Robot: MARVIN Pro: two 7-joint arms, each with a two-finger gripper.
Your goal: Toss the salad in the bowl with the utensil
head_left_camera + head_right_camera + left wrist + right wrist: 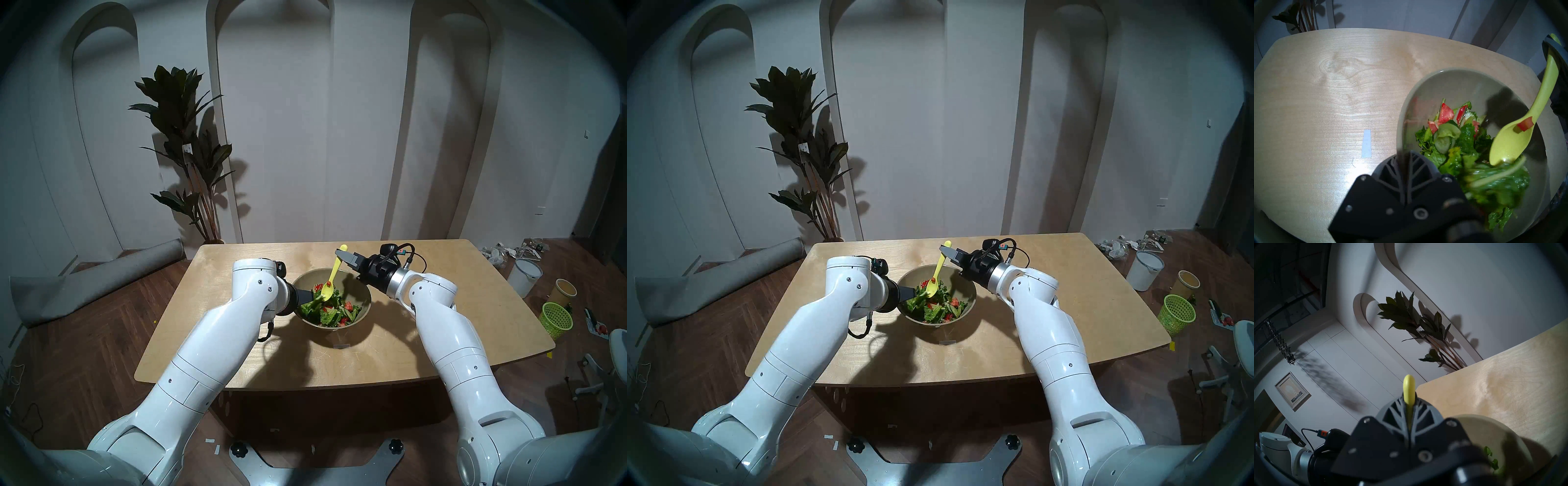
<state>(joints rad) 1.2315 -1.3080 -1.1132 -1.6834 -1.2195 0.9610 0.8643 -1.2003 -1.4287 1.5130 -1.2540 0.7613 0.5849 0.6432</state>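
1. Wooden counter [441,298], bare but for 2 pale tape strips [1366,143]; bowl near its middle, a little toward the near edge.
2. Bowl [359,288]: wide, deep, olive-beige, glossy; tipped toward the near edge. Probably stiff and slippery, best taken at the rim. Left gripper [1403,162] at the bowl's left rim, fingers pressed together on that wall.
3. Salad [330,307]: chopped green leaves, cucumber slices, red tomato chunks, heaped against the low near side. Soft, wet, light; likely to slide or spill over the low rim if flicked hard.
4. Spoon [334,276]: slim, yellow-green, steeply upright, scoop just above the heap with 1 tomato piece stuck on. Light, stiff, smooth plastic; best held high on the handle.
5. Right gripper [1409,405] above the bowl's far rim, fingers pinching the handle just below its rounded end.
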